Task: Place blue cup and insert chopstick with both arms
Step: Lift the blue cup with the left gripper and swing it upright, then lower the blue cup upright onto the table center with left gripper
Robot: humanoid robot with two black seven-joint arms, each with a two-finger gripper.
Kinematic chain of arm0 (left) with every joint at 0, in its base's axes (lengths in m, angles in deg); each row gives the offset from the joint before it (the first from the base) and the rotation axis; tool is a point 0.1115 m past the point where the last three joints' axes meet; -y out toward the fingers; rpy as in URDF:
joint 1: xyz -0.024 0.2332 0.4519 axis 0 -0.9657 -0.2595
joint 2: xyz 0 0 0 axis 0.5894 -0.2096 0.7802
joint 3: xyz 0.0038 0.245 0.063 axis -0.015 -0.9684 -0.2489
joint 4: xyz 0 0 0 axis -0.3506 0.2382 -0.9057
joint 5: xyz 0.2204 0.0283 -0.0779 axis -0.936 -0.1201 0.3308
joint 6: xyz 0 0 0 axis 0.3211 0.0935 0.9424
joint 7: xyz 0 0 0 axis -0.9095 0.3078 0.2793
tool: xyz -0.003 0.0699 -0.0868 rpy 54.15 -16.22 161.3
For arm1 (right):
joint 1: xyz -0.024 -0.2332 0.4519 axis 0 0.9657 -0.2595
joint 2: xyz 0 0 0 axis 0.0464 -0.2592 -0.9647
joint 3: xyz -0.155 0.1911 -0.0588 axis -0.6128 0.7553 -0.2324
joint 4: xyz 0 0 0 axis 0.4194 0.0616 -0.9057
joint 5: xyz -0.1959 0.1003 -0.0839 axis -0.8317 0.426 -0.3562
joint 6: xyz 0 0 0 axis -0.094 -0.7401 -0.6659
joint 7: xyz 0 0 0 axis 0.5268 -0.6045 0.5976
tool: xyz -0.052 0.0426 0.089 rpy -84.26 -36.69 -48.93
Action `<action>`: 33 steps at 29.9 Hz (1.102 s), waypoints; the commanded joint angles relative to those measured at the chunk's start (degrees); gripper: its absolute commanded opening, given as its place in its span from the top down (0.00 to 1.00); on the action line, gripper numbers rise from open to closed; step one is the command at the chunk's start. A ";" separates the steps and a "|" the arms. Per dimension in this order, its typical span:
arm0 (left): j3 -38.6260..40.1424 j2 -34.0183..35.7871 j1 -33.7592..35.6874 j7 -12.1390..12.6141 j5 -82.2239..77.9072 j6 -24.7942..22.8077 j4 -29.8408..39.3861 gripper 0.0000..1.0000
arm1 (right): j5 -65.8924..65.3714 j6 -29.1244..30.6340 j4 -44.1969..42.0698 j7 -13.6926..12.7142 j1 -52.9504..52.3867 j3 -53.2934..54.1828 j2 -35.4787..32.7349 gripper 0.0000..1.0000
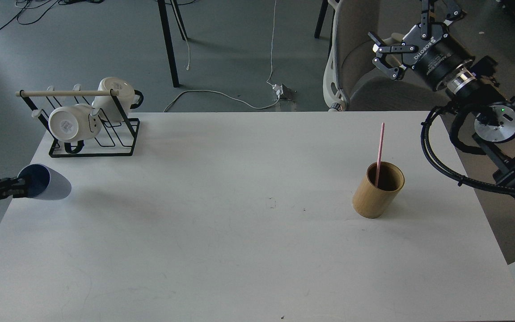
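Observation:
The blue cup [47, 184] is at the table's left edge, tilted a little with its dark mouth facing up, held off the table. My left gripper [19, 187] comes in from the left edge and is shut on the cup's rim. The pink chopstick [379, 153] stands upright in a tan wooden cylinder [377, 190] on the right part of the table. My right gripper [385, 52] is open and empty, high up beyond the table's far right corner, well above and behind the chopstick.
A black wire rack [92, 134] with a pale wooden rod and two white mugs [72, 123] stands at the far left corner. A grey chair [356, 67] stands behind the table's far edge. The white table [248, 232] fills the middle.

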 commanded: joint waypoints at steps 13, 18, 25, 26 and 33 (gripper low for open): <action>-0.20 7.84 23.79 -0.01 -3.60 -14.90 37.54 1.00 | 0.02 0.00 -5.67 -0.35 -0.16 0.00 0.71 0.01; -2.20 -5.77 27.92 -0.01 -7.57 -21.94 33.69 1.00 | 0.81 0.00 -5.84 -0.61 -0.07 2.54 0.62 0.01; -20.49 -26.70 36.37 -0.01 -7.39 -22.12 19.71 1.00 | 0.81 0.00 -11.29 -0.70 -1.38 7.46 0.89 0.01; -20.76 -27.76 36.46 -0.01 -7.39 -22.21 19.35 1.00 | 0.81 0.00 -11.55 -0.70 -1.82 7.55 0.89 0.01; -23.48 -34.80 36.81 -0.01 -7.57 -22.30 16.90 1.00 | 0.81 0.00 -11.73 -0.70 -1.83 7.47 0.71 0.01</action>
